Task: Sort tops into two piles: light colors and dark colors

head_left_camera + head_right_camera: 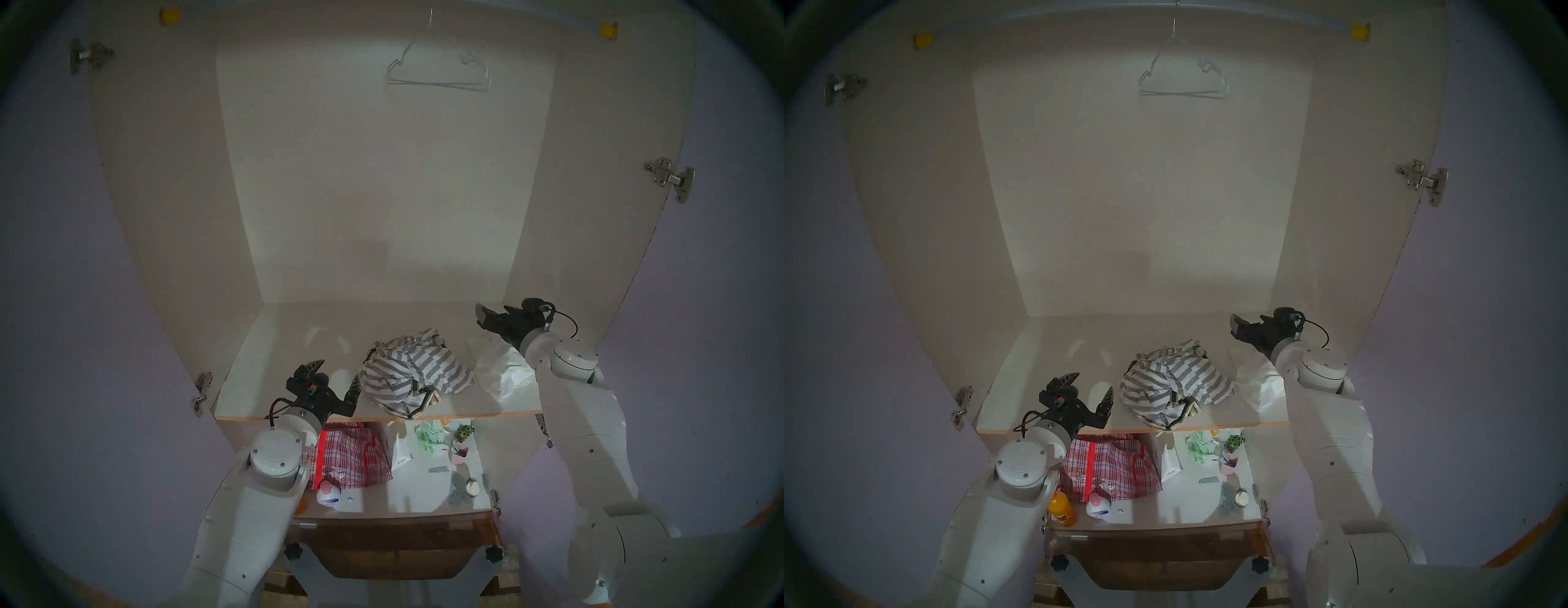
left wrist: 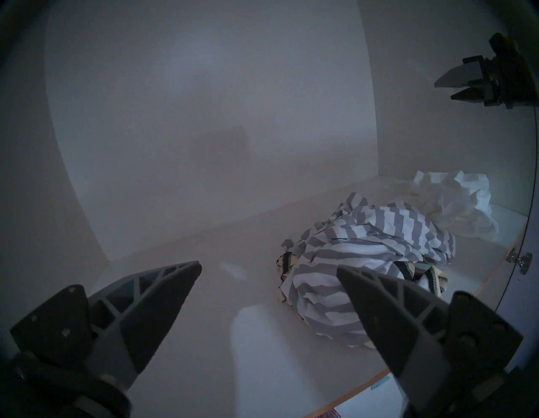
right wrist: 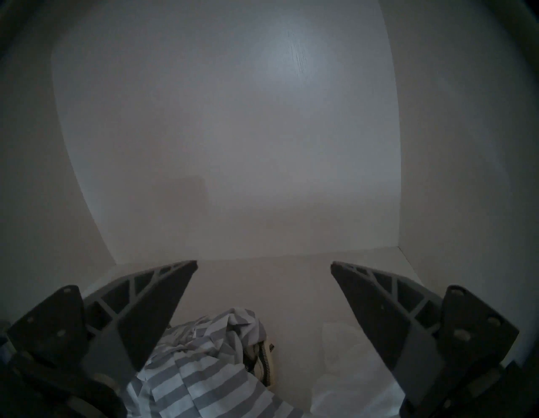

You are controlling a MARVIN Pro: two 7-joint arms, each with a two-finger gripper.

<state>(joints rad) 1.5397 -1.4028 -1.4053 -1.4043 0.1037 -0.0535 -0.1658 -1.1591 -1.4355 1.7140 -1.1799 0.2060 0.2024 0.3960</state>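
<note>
On the wardrobe shelf a white top with broad grey stripes lies heaped over a beige top with thin black stripes, which pokes out at the front edge. A plain white top lies to their right, partly hidden by my right arm. My left gripper is open and empty, just left of the striped heap. My right gripper is open and empty, held above the shelf behind the white top.
A wire hanger hangs from the rail at the top. On the lower shelf lie a red-and-white checked bag, bottles, a pink cup and small items. Wardrobe walls close in both sides; the doors stand open.
</note>
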